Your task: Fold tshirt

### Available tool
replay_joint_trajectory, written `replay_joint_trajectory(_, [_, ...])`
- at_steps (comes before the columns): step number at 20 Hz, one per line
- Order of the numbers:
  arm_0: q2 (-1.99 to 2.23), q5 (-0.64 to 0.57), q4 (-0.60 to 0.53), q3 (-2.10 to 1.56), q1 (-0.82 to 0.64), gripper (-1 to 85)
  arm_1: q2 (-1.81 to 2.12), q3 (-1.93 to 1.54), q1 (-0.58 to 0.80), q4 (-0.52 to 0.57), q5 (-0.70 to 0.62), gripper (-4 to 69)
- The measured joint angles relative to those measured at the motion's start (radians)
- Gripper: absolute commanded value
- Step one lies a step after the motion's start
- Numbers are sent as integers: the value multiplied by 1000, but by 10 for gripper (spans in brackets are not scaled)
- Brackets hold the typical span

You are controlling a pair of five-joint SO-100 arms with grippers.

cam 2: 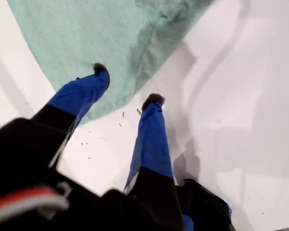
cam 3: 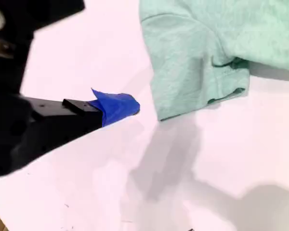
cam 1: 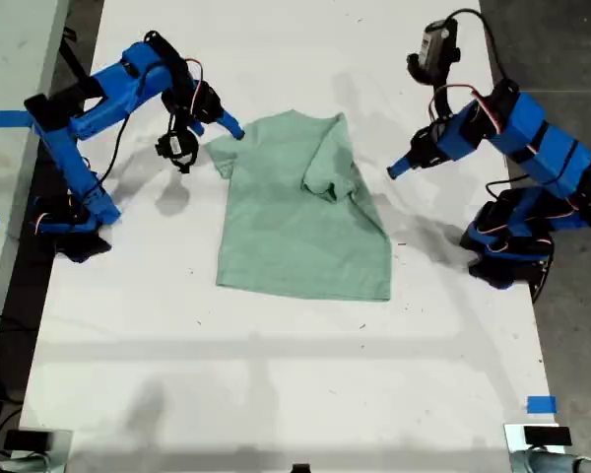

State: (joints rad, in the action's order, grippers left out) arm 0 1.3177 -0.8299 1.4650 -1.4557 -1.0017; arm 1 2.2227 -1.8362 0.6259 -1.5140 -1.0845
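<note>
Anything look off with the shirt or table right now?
The tshirt isn't lying flat: the sleeve on the exterior view's right is folded over and bunched on the body, while the other sleeve lies spread out. Both grippers are clear of the cloth. Nothing looks spilled or damaged.

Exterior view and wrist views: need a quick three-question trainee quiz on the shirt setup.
1. True or false: the pale mint-green cloth T-shirt lies with both sleeves spread out flat.
2. My first end effector is: A open, holding nothing; B shut on cloth.
3. Fill in: the folded sleeve is the one on the exterior view's ___.
Key: 1 false; 2 A; 3 right.
</note>
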Motion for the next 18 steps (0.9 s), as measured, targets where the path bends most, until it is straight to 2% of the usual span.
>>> replay_joint_trajectory(3, [-114, 3, -58, 0, -23, 346, 12, -14, 0, 0, 0, 188])
replay_joint_trajectory(7, [-244, 5, -61, 5, -55, 335, 75, -46, 8, 2, 0, 190])
replay_joint_trajectory(9, [-324, 0, -54, 63, -66, 301, 106, -69, 15, 3, 0, 191])
replay_joint_trajectory(10, [-348, 5, -37, 97, -67, 267, 121, -86, 17, 3, 0, 191])
replay_joint_trajectory(12, [-373, -5, -32, 146, -69, 1, 152, -118, 21, 3, 0, 191])
replay_joint_trajectory(18, [-344, 18, -17, 163, -84, 1, 193, -163, 34, 6, 0, 191])
